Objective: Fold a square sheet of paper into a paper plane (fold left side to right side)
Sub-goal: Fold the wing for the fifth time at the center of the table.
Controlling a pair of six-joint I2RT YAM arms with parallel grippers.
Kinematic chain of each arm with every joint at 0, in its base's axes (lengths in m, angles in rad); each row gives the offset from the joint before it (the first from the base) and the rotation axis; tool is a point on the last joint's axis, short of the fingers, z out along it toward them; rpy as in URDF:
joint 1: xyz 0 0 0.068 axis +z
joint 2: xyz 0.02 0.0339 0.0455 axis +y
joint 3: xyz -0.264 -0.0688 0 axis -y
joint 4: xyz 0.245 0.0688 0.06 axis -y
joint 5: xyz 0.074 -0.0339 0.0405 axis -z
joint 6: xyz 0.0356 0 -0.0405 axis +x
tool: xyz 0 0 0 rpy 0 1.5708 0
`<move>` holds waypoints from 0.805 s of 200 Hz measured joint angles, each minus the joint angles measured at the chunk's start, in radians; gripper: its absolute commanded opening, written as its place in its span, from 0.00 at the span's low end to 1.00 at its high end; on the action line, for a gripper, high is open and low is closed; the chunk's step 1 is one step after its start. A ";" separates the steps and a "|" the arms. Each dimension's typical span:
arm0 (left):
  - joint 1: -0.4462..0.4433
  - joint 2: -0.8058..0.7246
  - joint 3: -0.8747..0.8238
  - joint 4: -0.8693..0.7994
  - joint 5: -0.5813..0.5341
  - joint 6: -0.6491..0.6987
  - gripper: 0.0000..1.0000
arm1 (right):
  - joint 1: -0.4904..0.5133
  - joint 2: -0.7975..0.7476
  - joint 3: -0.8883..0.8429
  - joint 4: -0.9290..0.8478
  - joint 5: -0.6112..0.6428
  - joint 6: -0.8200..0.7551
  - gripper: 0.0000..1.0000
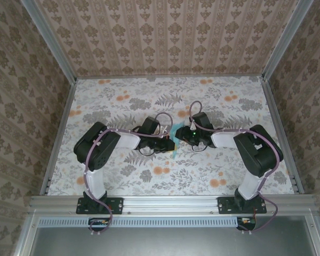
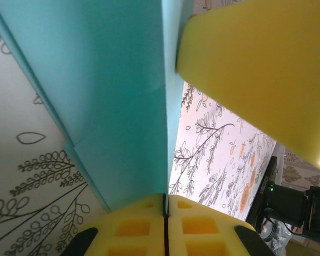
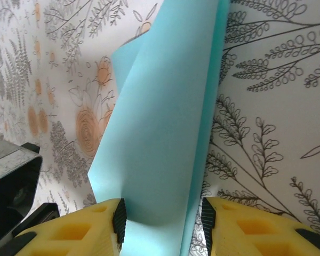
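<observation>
Both arms are in over the middle of the flowered table (image 1: 213,101), wrists nose to nose.

Left gripper (image 2: 165,216): yellow pads pressed flat together with only a thin dark seam between them. The blue paper (image 2: 112,106) runs straight down into that seam, so it's clamped on the paper's folded edge. From those pads the paper stands up ahead of the tool and spreads off to its left. A long crease leads straight away from the seam, and a second layer shows along the left border.

Right gripper (image 3: 162,221): jaws apart, one pad on either side of the paper. The paper stands between them and stretches away ahead of the fingers, leaning to one side. Whether the pads actually touch it, I can't tell.

One right-hand finger (image 2: 256,69) looms just to the right of the crease, ahead of the left pads.
</observation>
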 measured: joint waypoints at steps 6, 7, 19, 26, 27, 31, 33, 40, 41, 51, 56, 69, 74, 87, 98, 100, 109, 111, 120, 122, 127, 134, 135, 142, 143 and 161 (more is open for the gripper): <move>0.000 0.000 -0.001 0.001 0.000 0.000 0.10 | 0.001 0.003 0.004 -0.010 0.002 0.000 0.43; 0.000 0.000 -0.001 0.002 0.000 0.000 0.10 | 0.001 0.004 0.005 -0.012 0.002 0.000 0.43; 0.000 0.000 -0.003 0.007 0.000 -0.001 0.11 | 0.002 0.009 0.016 -0.030 0.006 0.000 0.43; 0.000 0.000 -0.004 0.008 0.000 -0.001 0.12 | 0.002 0.011 0.021 -0.039 0.007 0.000 0.43; 0.000 0.000 -0.004 0.008 0.000 -0.002 0.12 | 0.002 0.012 0.021 -0.040 0.007 0.000 0.43; 0.000 0.000 -0.005 0.008 0.000 -0.002 0.12 | 0.002 0.013 0.024 -0.045 0.007 0.000 0.42; 0.000 0.000 -0.005 0.008 0.000 -0.003 0.12 | 0.002 0.014 0.026 -0.047 0.007 0.000 0.42; 0.000 0.000 -0.006 0.010 0.000 -0.003 0.13 | 0.002 0.017 0.032 -0.056 0.007 0.000 0.42; 0.000 0.000 -0.006 0.010 0.000 -0.003 0.13 | 0.002 0.017 0.032 -0.056 0.007 0.000 0.42; 0.000 0.000 -0.006 0.011 0.000 -0.003 0.14 | 0.002 0.020 0.039 -0.068 0.007 0.000 0.42; 0.000 0.000 -0.006 0.013 0.000 -0.003 0.14 | 0.002 0.022 0.043 -0.073 0.007 0.000 0.42; 0.000 0.000 -0.006 0.015 0.000 -0.003 0.17 | 0.002 0.024 0.049 -0.083 0.007 0.000 0.42; 0.000 0.000 -0.006 0.015 0.000 -0.004 0.18 | 0.002 0.024 0.050 -0.085 0.008 0.000 0.42; 0.000 0.000 -0.007 0.018 0.000 -0.007 0.23 | 0.002 0.027 0.054 -0.090 0.008 0.000 0.42; 0.001 0.000 -0.008 0.024 0.006 -0.011 0.25 | 0.002 0.027 0.056 -0.095 0.008 0.000 0.42; 0.001 0.000 -0.008 0.026 0.007 -0.011 0.26 | 0.002 0.027 0.056 -0.096 0.008 0.000 0.42; 0.002 -0.003 -0.009 0.029 0.011 -0.013 0.27 | 0.002 0.028 0.058 -0.097 0.008 0.000 0.42; 0.002 -0.003 -0.010 0.030 0.011 -0.013 0.28 | 0.002 0.028 0.058 -0.097 0.008 0.000 0.42; 0.005 -0.011 -0.016 0.029 0.011 -0.014 0.29 | 0.002 0.028 0.058 -0.098 0.008 0.000 0.42; 0.006 -0.013 -0.018 0.029 0.011 -0.014 0.29 | 0.002 0.028 0.058 -0.097 0.008 0.000 0.41; 0.010 -0.019 -0.023 0.029 0.011 -0.014 0.31 | 0.002 0.028 0.058 -0.098 0.008 0.000 0.41; 0.018 -0.030 -0.030 0.027 0.011 -0.014 0.33 | 0.002 0.028 0.058 -0.098 0.008 0.000 0.41; 0.018 -0.032 -0.031 0.027 0.011 -0.014 0.33 | 0.002 0.028 0.058 -0.098 0.008 0.000 0.41; 0.027 -0.043 -0.036 0.023 0.011 -0.014 0.35 | 0.002 0.028 0.058 -0.098 0.008 0.000 0.41; 0.029 -0.046 -0.037 0.023 0.011 -0.014 0.36 | 0.002 0.028 0.058 -0.098 0.008 0.000 0.41; 0.052 -0.074 -0.042 0.020 0.011 -0.014 0.38 | 0.002 0.028 0.058 -0.098 0.008 0.000 0.41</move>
